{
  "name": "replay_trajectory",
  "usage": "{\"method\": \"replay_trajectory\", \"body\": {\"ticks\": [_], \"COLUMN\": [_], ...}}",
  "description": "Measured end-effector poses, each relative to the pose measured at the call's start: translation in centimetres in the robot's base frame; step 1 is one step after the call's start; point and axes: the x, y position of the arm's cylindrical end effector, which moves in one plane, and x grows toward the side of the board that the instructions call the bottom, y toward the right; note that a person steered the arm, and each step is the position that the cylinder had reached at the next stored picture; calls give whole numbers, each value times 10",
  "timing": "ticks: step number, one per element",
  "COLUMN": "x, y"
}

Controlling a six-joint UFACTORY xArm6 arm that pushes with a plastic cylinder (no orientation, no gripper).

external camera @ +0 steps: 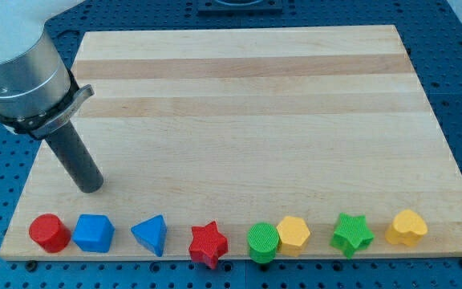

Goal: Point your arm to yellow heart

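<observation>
The yellow heart lies at the right end of a row of blocks along the board's bottom edge. My tip rests on the wooden board at the view's left, far to the left of the yellow heart. The tip stands just behind the blue cube and the red cylinder, not touching either.
The row along the bottom edge also holds a blue triangle, a red star, a green cylinder, a yellow hexagon and a green star. A blue perforated table surrounds the board.
</observation>
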Motion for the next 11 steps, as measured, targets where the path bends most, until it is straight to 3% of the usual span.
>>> {"method": "replay_trajectory", "body": {"ticks": [1,4,5,7,8,11], "x": [-31,-207,-228,-176,-128,69], "y": [35,335,394,493,519,519]}}
